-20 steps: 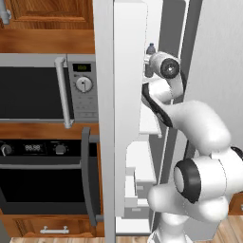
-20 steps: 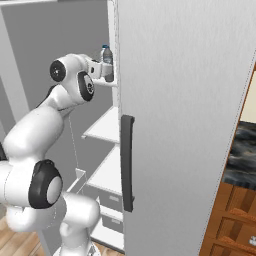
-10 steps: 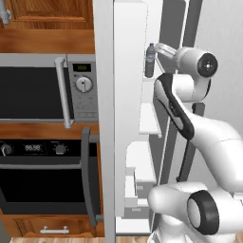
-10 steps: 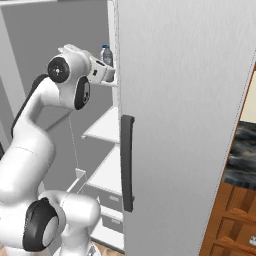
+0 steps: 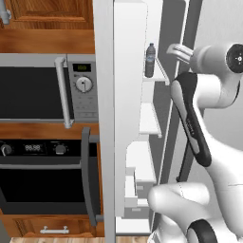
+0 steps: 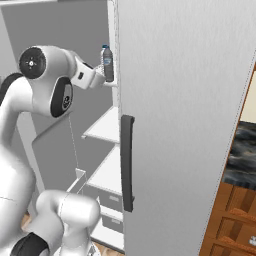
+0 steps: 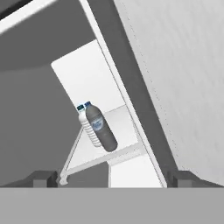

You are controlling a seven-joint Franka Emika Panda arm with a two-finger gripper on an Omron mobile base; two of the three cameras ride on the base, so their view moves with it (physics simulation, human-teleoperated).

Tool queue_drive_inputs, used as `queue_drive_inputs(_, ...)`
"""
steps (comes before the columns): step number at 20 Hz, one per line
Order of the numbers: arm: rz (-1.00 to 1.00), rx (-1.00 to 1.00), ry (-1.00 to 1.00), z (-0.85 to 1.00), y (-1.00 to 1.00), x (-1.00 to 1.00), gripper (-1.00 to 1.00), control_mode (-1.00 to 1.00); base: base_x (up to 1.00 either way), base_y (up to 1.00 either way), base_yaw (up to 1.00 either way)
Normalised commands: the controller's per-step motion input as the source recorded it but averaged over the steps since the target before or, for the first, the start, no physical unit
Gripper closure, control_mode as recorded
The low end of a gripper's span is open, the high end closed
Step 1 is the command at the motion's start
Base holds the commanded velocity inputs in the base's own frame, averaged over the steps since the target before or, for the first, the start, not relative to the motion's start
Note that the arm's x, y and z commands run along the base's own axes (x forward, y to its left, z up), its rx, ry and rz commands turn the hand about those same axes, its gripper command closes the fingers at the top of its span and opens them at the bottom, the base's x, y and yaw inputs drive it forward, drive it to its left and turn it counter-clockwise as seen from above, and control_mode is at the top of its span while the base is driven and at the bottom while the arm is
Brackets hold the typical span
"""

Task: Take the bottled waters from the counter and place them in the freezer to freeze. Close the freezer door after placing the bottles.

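Freezer (image 5: 128,95) top shelf (image 7: 124,120), 2 bottled waters (image 7: 98,127) upright, fingers (image 7: 111,177) wide, empty

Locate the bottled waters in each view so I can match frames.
Left base view: bottled waters upper centre, upright on the top shelf.
Right base view: upper left, just right of the open gripper.
Hand view: centre, two bottles overlapping.
Shared landmark: that top shelf.

Gripper (image 7: 112,178) drew back from the bottled waters (image 7: 97,127) — a gap opened between them, arm's upper joints swung away rightward in left base view, jaws spread slightly wider.
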Motion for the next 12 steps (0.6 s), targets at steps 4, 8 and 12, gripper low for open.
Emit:
queue_drive_inputs(4,0.00,-0.16,0.34,-0.58,0.01,-1.00,-1.00,-1.00,0.00,0.00,0.00)
queue_drive_inputs(8,0.06,-0.12,0.35,-0.76,0.00,-0.76,-1.00,-1.00,0.00,0.00,0.00)
queue_drive_inputs(12,0.18,-0.01,0.39,-0.67,-0.01,-0.40,-1.00,-1.00,0.00,0.00,0.00)
